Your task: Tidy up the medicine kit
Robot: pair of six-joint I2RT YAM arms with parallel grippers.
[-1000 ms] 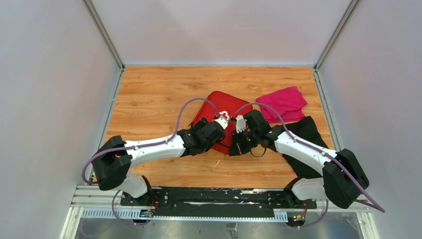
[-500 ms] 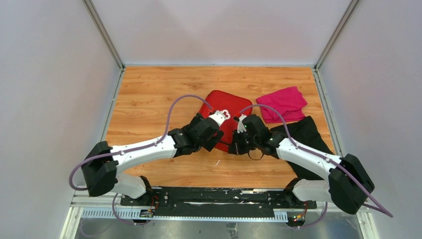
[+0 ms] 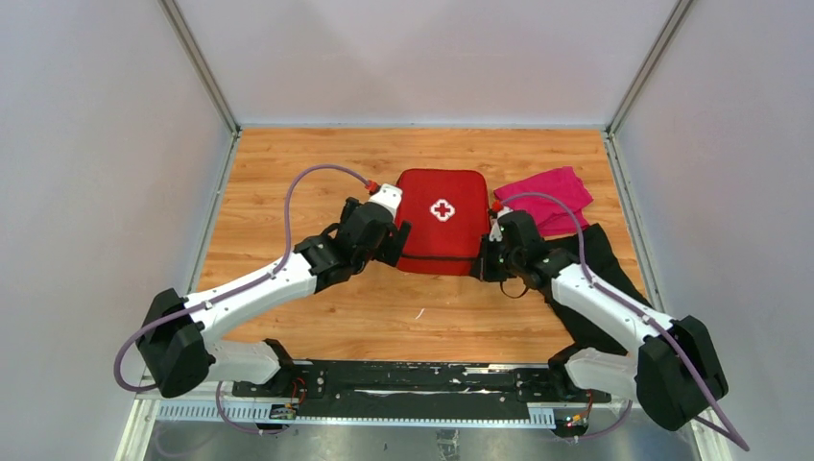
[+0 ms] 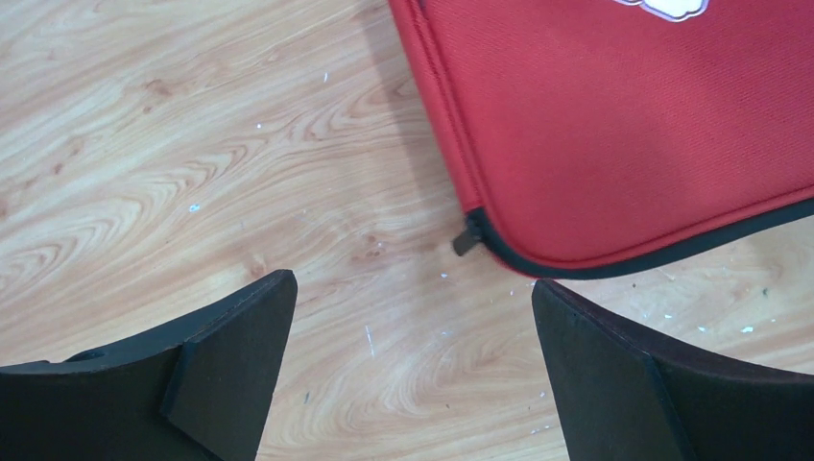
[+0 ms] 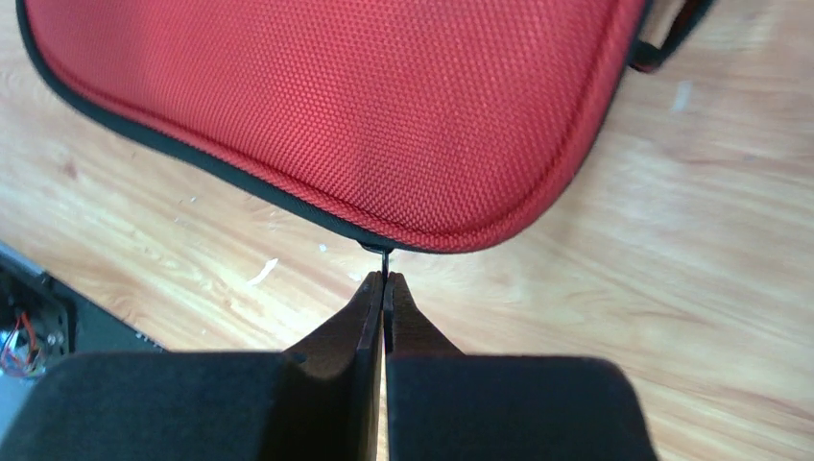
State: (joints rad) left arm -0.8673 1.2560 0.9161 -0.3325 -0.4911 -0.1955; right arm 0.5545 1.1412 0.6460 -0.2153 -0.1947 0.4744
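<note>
The medicine kit lies flat and closed on the wooden table, its white cross facing up. My left gripper hovers at its near left corner, open and holding nothing. In the left wrist view the wide-spread fingers frame bare wood, with the kit's corner and a small black zip tab just ahead. My right gripper is at the near right corner. In the right wrist view it is shut on a thin black zip pull at the red kit's edge.
A magenta cloth lies right of the kit at the back. A black cloth sits under my right forearm. Grey walls with metal posts enclose the table on three sides.
The kit, tilted and held between both grippers before, now lies flat and squared farther back. My left gripper has opened and risen. The right one moved right, still shut.
</note>
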